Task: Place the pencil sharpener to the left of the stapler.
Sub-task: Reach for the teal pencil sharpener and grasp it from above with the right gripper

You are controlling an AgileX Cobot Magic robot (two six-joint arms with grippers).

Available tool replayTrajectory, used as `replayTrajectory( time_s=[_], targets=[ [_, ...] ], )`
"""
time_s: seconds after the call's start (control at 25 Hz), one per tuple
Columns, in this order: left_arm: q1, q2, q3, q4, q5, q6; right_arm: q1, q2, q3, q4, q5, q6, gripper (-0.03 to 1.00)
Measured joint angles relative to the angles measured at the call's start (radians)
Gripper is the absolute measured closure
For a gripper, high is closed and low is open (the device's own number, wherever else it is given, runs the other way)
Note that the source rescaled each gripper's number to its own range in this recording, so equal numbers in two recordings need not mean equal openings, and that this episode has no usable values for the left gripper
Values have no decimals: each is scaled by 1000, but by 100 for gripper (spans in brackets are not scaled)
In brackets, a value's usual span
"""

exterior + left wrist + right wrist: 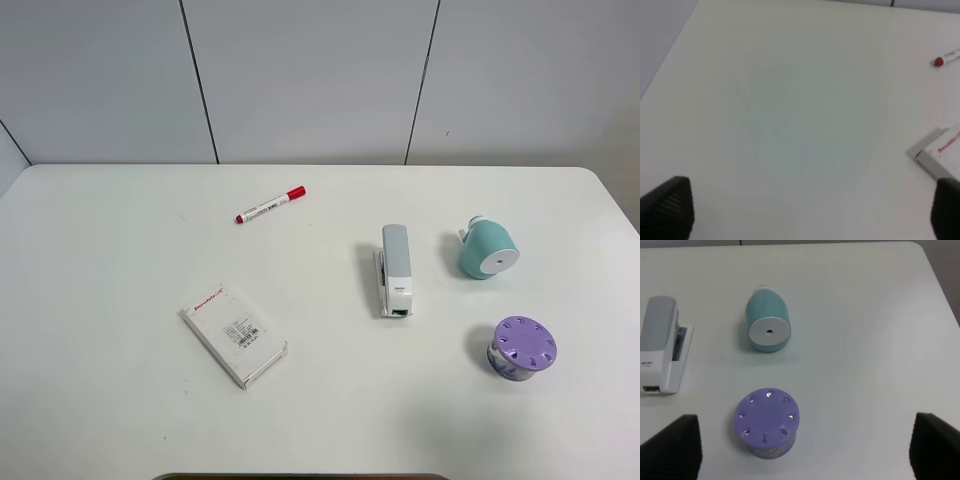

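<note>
The teal pencil sharpener (487, 250) lies on its side on the white table, its white round face with a centre hole turned toward the front. It rests to the right of the light grey and white stapler (395, 270), apart from it. The right wrist view shows the sharpener (768, 324) and the stapler (660, 344) ahead of my right gripper (805, 447), which is open with its fingertips (671, 446) far apart and nothing between them. My left gripper (810, 207) is open over bare table. Neither arm appears in the exterior high view.
A purple round container with a dotted lid (522, 348) stands in front of the sharpener. A white flat box with red print (234, 334) lies at left centre. A red-capped marker (270, 205) lies farther back. The table's right edge (620, 215) is near the sharpener.
</note>
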Motion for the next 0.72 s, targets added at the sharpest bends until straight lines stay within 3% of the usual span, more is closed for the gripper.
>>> replayTrajectory(
  time_s=[0.72],
  targets=[
    [0,0,0,0,0,0,0,0,0,0,0,0,39]
  ],
)
